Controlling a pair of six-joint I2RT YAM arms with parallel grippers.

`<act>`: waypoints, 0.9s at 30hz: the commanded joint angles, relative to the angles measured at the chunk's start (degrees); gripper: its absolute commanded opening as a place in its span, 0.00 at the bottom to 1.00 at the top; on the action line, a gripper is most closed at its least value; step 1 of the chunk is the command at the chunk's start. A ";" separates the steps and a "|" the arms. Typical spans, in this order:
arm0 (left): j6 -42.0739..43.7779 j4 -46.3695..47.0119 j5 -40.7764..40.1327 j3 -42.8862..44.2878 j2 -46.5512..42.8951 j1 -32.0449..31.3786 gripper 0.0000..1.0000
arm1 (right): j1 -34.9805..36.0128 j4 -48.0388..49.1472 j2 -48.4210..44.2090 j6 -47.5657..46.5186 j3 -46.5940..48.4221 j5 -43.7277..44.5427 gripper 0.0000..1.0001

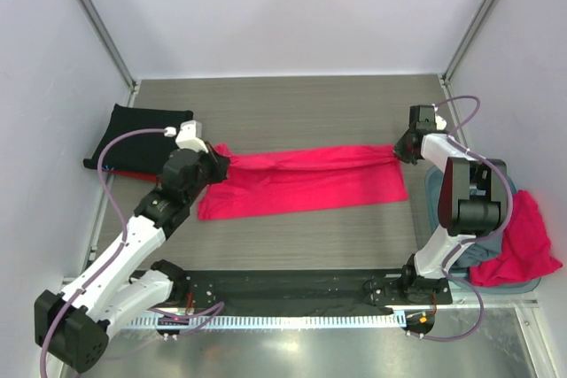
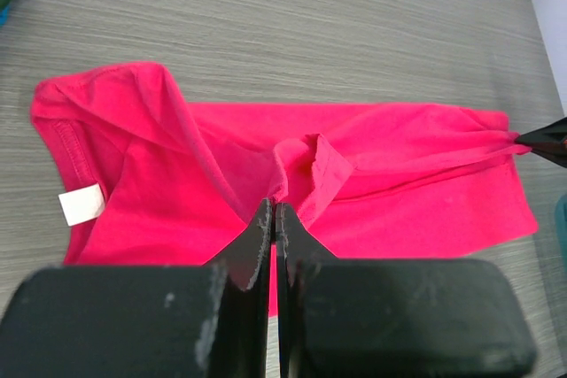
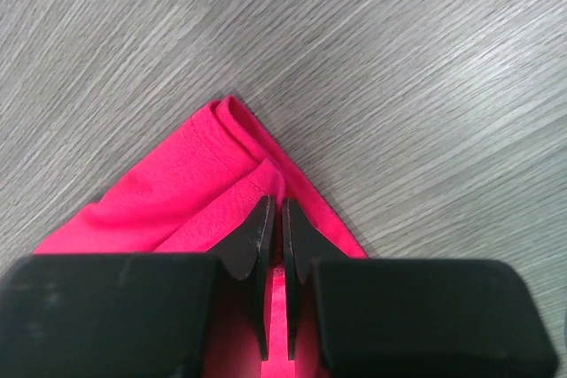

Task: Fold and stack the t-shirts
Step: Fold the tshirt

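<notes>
Pinkish-red t-shirt (image 1: 306, 181) is pinched in my left gripper (image 2: 273, 212) and right gripper (image 3: 274, 205), jaws closed. If I overstretch it, a corner could slip free.

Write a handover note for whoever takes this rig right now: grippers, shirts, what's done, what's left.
Left gripper: shut on the left end of the pinkish-red t-shirt.
Right gripper: shut on that shirt's right corner.
The shirt lies stretched between them across the table's middle, partly folded lengthwise, with its white label showing.
Done, as far as it shows: the black t-shirt lies folded at the back left, with a red edge under it.
Left: finish folding this one and stack it. Then do the crumpled red shirt and the grey-blue shirt beneath it at the right edge.
</notes>
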 commanded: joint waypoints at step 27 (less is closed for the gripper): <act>-7.39 -3.39 5.26 -14.28 -9.93 -2.77 0.00 | 0.88 4.81 -14.34 -1.73 -6.34 -4.58 0.42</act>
